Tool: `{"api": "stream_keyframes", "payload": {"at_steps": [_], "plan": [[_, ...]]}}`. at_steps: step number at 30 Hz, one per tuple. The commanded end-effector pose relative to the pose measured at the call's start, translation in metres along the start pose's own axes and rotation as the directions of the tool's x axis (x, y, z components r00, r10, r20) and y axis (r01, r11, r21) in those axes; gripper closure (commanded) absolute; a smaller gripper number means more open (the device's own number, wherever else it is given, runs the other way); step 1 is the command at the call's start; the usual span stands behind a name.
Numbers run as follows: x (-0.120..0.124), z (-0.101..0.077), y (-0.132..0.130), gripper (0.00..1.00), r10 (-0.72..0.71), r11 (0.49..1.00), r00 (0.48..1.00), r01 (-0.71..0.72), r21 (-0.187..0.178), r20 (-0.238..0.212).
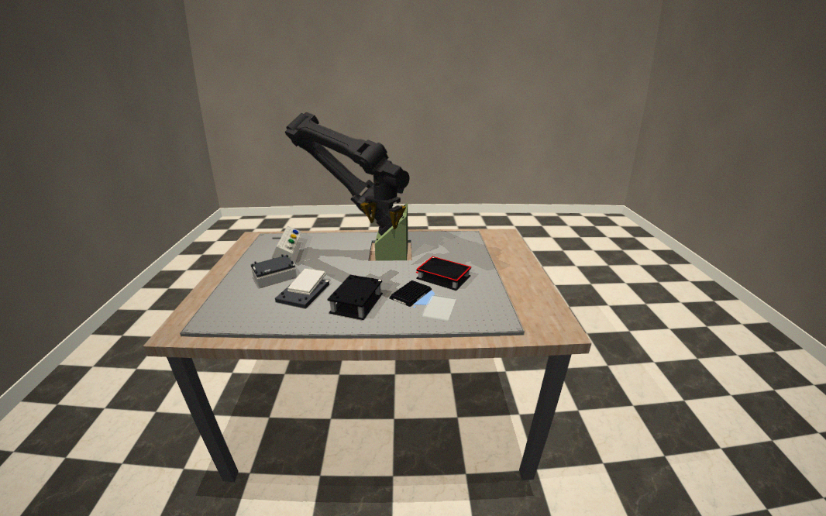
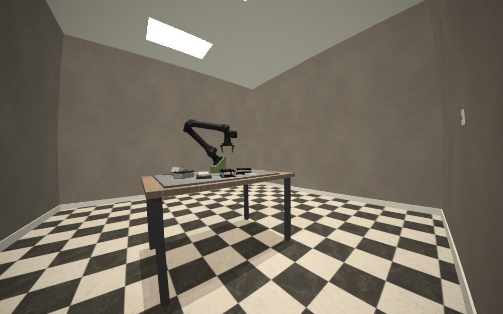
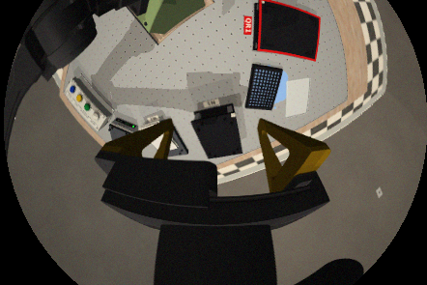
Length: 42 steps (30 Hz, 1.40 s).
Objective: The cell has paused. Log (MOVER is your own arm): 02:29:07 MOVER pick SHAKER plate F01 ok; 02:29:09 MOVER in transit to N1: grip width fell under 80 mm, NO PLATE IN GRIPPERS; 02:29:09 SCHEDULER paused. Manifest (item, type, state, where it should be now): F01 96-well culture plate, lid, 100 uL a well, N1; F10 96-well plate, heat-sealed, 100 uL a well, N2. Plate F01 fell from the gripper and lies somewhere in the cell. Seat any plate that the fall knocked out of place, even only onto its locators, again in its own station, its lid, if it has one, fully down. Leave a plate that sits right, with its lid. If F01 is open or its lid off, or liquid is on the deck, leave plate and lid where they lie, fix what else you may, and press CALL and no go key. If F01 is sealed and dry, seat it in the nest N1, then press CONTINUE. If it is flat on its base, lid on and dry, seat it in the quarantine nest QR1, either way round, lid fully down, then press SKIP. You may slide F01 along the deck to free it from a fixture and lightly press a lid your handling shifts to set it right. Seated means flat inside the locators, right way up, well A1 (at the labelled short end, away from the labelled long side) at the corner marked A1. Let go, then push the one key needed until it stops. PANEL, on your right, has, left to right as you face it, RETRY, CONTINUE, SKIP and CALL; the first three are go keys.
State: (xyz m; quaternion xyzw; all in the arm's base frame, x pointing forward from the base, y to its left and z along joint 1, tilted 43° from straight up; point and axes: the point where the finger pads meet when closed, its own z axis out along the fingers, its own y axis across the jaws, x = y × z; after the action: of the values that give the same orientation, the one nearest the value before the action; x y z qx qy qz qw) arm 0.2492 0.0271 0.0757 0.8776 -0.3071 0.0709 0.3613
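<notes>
My gripper [image 1: 383, 224] [image 2: 227, 151] [image 3: 215, 123] is open and empty, high above the deck near the arm's base. A dark plate [image 1: 410, 293] [image 3: 264, 86] lies on the deck between N1 and QR1, pale-blue wells showing, without a lid. A flat blue patch [image 1: 417, 303] [image 3: 281, 91] spreads beside it. A clear lid [image 1: 439, 307] [image 3: 297, 97] lies apart on the deck. Nest N1 [image 1: 356, 295] [image 3: 217, 133] holds no visible plate. Red-rimmed nest QR1 [image 1: 443, 268] [image 3: 290, 30] looks empty. A white plate [image 1: 307, 280] is on a dark base [image 1: 301, 299]; I cannot tell whether it sits flat.
The panel [image 1: 287, 242] [image 3: 87, 101] stands at the deck's side, with blue, yellow, green and white keys. A grey box [image 1: 273, 276] with a dark top stands near it, partly behind a finger in the wrist view. The green arm mount [image 1: 391, 242] [image 3: 176, 3] is at the back.
</notes>
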Motion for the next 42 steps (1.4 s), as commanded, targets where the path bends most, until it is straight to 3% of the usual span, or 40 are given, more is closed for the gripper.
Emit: {"api": "stream_keyframes", "payload": {"at_steps": [1,3,6,8,14,16,17,18,21,23,26,31,37,42], "plan": [[0.008,-0.026,-0.024,0.0,0.082,0.994,0.997,-0.08,0.077,-0.018],[-0.014,-0.008,-0.017,0.0,0.052,0.998,0.999,-0.052,0.032,-0.011],[-0.028,-0.008,-0.024,0.0,0.053,0.998,0.999,-0.052,0.032,-0.011],[-0.029,-0.019,-0.037,0.0,0.069,0.996,0.998,-0.068,0.06,-0.012],[-0.061,-0.012,-0.046,0.0,0.059,0.997,0.998,-0.059,0.044,-0.009],[-0.061,-0.012,-0.046,0.0,0.059,0.997,0.998,-0.059,0.044,-0.009],[-0.058,-0.02,-0.048,0.0,0.075,0.995,0.997,-0.074,0.073,-0.009],[-0.055,-0.017,-0.047,0.0,0.065,0.997,0.998,-0.065,0.05,-0.005],[-0.055,-0.017,-0.047,0.0,0.065,0.997,0.998,-0.065,0.05,-0.005],[-0.056,0.004,-0.047,0.0,0.074,0.997,0.997,-0.074,0.02,0.0],[-0.047,0.007,-0.065,0.0,0.066,0.997,0.998,-0.066,0.045,-0.001],[-0.042,0.027,-0.08,0.0,0.066,0.997,0.998,-0.065,0.042,-0.002],[-0.032,0.036,-0.1,0.0,0.077,0.995,0.997,-0.077,0.061,-0.005],[-0.028,0.058,-0.113,0.0,0.075,0.996,0.997,-0.074,0.054,-0.006]]}}
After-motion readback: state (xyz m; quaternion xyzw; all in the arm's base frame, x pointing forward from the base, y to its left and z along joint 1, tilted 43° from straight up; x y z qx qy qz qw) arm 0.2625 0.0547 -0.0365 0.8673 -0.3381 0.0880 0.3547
